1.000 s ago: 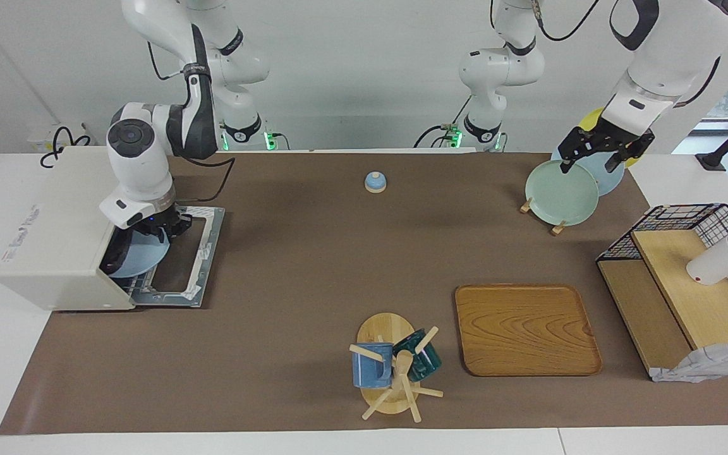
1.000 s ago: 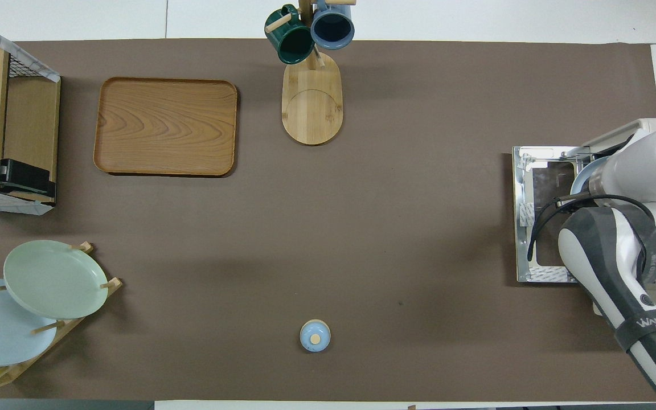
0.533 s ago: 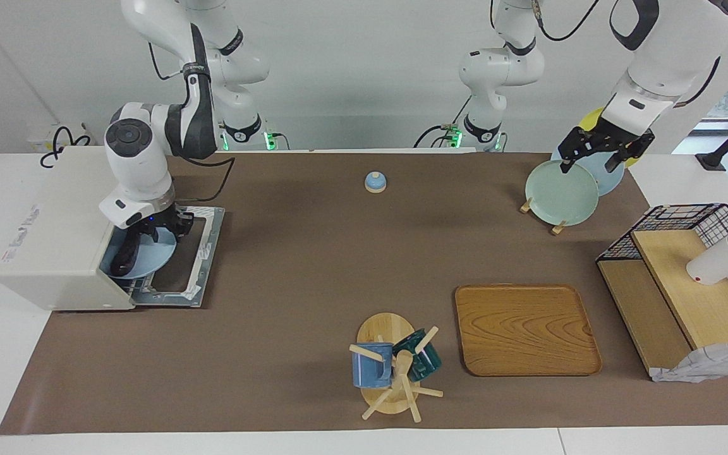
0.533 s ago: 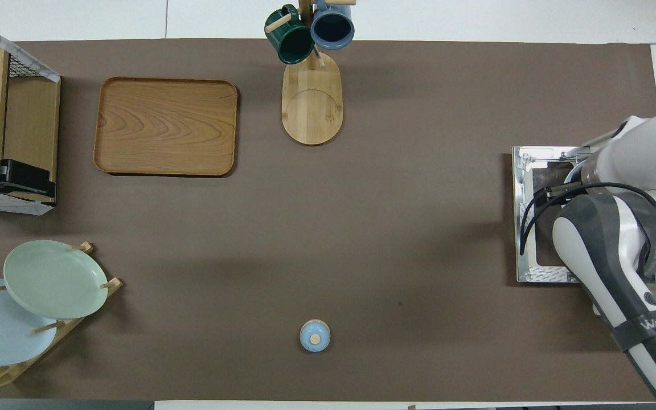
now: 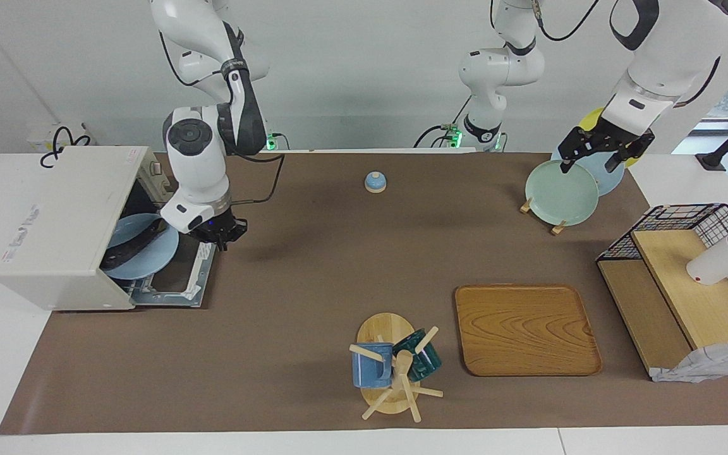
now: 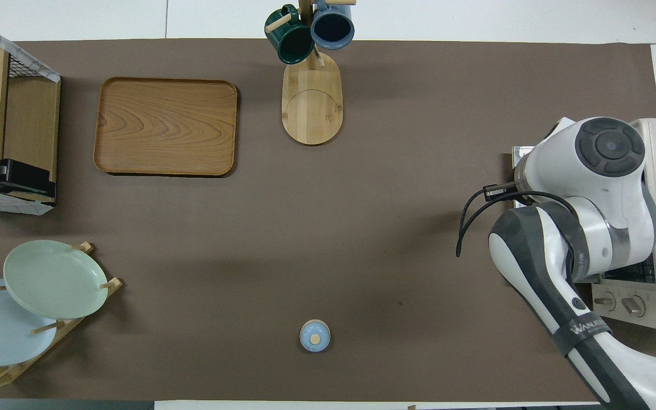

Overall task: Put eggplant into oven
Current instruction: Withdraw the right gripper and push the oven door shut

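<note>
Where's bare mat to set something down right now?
Widest bare mat lies between the oven door, the bell, the mug tree and the wooden tray. Crowded: the oven mouth, with plate, eggplant and right claw.

A band on the right arm (image 6: 581,332) reads "WANJE…", partly cut off.

Right arm reaches down from its base at the table's robot-side edge, wrist bent so the right tool (image 5: 221,237) points at the table near the right arm's end, fingertips pinched together and holding nothing. The left arm waits (elbow high), its left tool (image 5: 596,155) hanging spread wide over the robot-side corner at the left arm's end.
</note>
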`<state>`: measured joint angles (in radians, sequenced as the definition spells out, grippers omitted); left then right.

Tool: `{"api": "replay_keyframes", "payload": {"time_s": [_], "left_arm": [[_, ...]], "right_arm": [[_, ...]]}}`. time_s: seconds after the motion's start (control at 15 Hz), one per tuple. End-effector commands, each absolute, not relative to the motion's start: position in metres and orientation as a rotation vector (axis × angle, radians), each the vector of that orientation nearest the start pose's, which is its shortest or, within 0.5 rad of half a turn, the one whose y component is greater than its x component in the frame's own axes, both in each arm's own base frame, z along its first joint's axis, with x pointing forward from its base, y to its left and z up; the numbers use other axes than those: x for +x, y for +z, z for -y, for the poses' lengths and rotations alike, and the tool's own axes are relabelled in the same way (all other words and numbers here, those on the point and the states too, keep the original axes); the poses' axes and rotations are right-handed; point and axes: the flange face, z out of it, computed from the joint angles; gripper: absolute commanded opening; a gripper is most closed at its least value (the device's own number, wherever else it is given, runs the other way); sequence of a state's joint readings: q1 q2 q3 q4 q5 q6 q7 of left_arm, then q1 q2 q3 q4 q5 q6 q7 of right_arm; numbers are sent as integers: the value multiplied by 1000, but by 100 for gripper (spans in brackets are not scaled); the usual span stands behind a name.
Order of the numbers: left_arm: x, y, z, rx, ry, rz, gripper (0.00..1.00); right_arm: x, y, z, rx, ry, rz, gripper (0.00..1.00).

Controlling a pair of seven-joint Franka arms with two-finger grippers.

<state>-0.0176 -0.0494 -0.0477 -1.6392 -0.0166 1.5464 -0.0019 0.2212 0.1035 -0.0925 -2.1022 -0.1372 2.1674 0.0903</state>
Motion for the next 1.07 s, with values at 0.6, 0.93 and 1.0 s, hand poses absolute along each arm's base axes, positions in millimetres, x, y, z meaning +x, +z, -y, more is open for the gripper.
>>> {"api": "replay_keyframes", "payload": {"time_s": [0.6,0.93,1.0], "left_arm": [[532,624,34,-3139,68,-106,100],[532,624,34,-3139,68,-106,100],[532,624,34,-3139,68,-106,100]], "right_arm": [[544,298,-33,-3275,135,116,0],[572,352,-17,-3386,222,331,0],[578,366,-8,-3383,238,368,0]]}}
